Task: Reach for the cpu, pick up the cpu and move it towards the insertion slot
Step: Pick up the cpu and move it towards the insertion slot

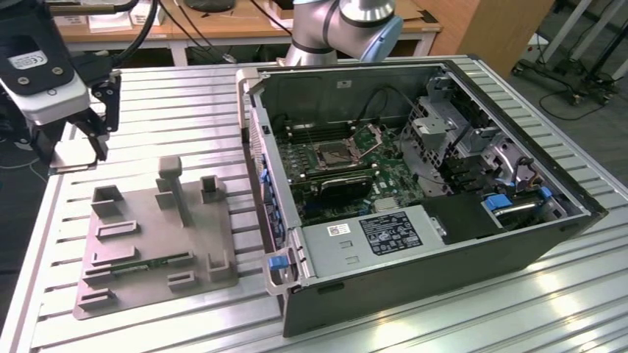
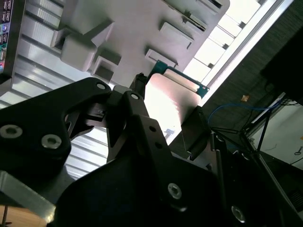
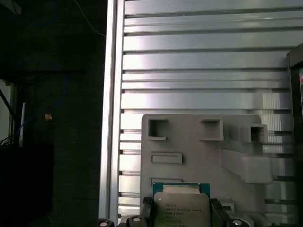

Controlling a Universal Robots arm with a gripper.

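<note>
In the first wrist view the claw [image 3: 182,215] grips the cpu [image 3: 182,204] by two opposite edges, held in the air near the grey tray [image 3: 199,156] on the ribbed aluminium table [image 3: 189,61]. The exterior view adds the open computer case [image 1: 393,272] beside the tray. Its insertion slot [image 1: 339,153] is well apart from the cpu, and wooden desks [image 1: 245,29] stand behind.

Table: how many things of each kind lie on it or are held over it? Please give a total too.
cpu, held in the gripper: 1
grey tray: 1
memory stick, lying in the tray: 1
open computer case: 1
Total: 4
</note>
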